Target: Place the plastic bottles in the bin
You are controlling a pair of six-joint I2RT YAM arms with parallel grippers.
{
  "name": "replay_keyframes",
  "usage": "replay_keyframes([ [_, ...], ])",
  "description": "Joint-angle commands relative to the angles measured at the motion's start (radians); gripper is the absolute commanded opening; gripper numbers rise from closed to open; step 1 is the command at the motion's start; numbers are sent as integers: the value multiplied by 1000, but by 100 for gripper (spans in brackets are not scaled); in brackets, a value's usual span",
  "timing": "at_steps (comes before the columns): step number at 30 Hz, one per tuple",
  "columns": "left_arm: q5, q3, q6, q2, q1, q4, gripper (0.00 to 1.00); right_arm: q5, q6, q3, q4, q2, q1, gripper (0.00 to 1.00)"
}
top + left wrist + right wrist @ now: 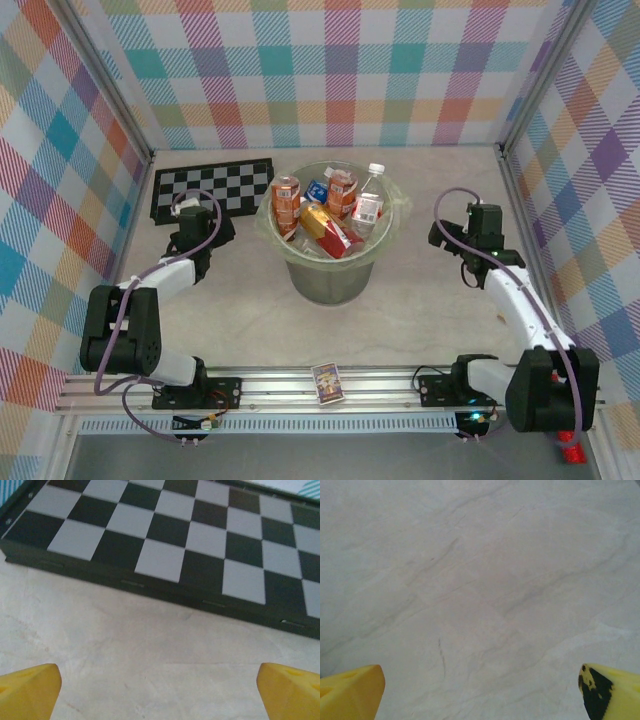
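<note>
"Starting overhead, where are the bottles?" asks the operator.

"All the bottles (325,210) I can find stand or lean inside the bin (325,282), at the middle of the frame," says the checker. "Orange cans are on the left of it and a clear bottle with a white cap pokes above the rim at the upper right. The left gripper (195,212) sits at the lower edge of the chessboard (212,188), left of the bin. The right gripper (462,238) is well apart on the right. A small card box (328,382) lies at the bottom centre."

"And the left wrist view?"

"Its two yellow fingers (30,690) sit in the bottom corners, spread wide with nothing between them. Bare table (150,645) lies under them, and the board's dark near edge crosses the frame just ahead."

"The right wrist?"

"Much the same: yellow fingers (350,690) in the bottom corners, jaws wide and empty, pale marbled table below."

"So what could go wrong?"

"I judge the task to be about done, so the danger is in tidying up. A forward push from the left arm would shove the chessboard. Either arm swinging inward could bump the bin, or catch the thin liner at its rim and tip it. The tall clear bottle looks likeliest to topple out."
</note>
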Motion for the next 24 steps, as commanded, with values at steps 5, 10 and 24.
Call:
replay_keyframes([
  [5,20,-54,89,-39,11,108,100,68,-64,-107,353,74,2,99],
  [10,-9,-135,127,-24,11,257,100,82,-63,-170,521,142,2,99],
  [24,43,-281,223,145,-41,683,100,16,-232,-340,1077,359,31,99],
])
